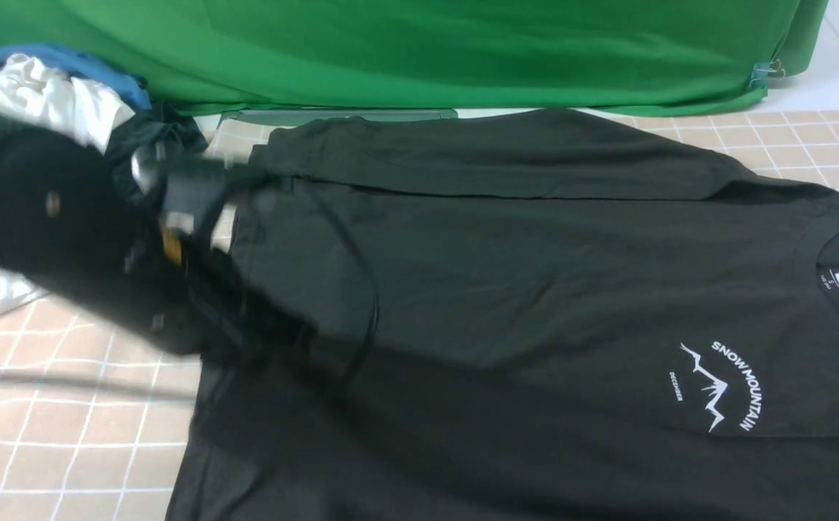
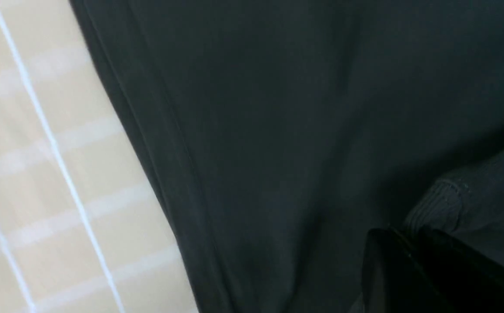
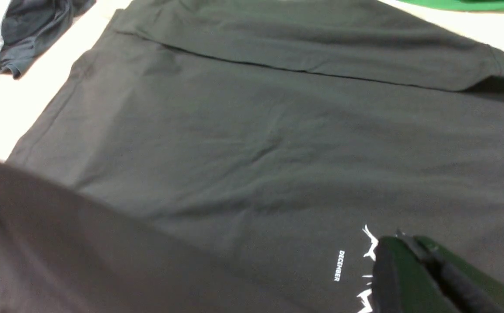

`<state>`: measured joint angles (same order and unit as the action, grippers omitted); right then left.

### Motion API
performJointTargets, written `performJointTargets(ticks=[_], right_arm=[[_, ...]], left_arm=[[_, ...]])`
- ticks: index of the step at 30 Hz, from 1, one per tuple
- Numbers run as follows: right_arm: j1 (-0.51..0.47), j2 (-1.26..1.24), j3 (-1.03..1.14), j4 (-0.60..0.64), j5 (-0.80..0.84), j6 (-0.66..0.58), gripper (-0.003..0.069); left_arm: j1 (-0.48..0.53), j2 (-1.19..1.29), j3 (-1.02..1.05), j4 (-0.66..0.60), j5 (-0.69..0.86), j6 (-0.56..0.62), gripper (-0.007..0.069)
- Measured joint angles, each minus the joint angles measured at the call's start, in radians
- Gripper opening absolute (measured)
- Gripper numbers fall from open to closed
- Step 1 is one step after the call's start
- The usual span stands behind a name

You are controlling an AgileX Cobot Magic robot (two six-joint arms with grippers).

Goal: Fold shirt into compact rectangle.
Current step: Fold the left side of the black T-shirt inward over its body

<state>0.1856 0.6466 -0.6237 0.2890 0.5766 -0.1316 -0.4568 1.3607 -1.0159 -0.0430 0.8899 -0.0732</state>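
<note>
Here, closed jaws at each end of a shirt [image 1: 506, 275] laid lengthwise.
The left gripper [image 2: 404, 243] is clenched at the hem end, by the table's [image 1: 50, 449] left edge, with a ribbed strip bunched at its tips; whether cloth is caught is unclear. The right gripper [image 3: 402, 248], also clenched, is held up outside the front view. The left arm is blurred in the front view.
</note>
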Motion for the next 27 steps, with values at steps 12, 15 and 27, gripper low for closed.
performJointTargets(ticks=[12, 15, 27], right_arm=[[0.0, 0.0, 0.0, 0.002, -0.002, -0.001, 0.0043], [0.0, 0.0, 0.0, 0.002, -0.002, -0.001, 0.0043], [0.0, 0.0, 0.0, 0.004, 0.002, -0.001, 0.0045]], left_arm=[[0.138, 0.267, -0.282, 0.088, -0.1, 0.007, 0.0033], [0.167, 0.343, -0.334, 0.126, -0.113, 0.009, 0.0034], [0.179, 0.478, -0.361, 0.196, -0.227, 0.087, 0.013]])
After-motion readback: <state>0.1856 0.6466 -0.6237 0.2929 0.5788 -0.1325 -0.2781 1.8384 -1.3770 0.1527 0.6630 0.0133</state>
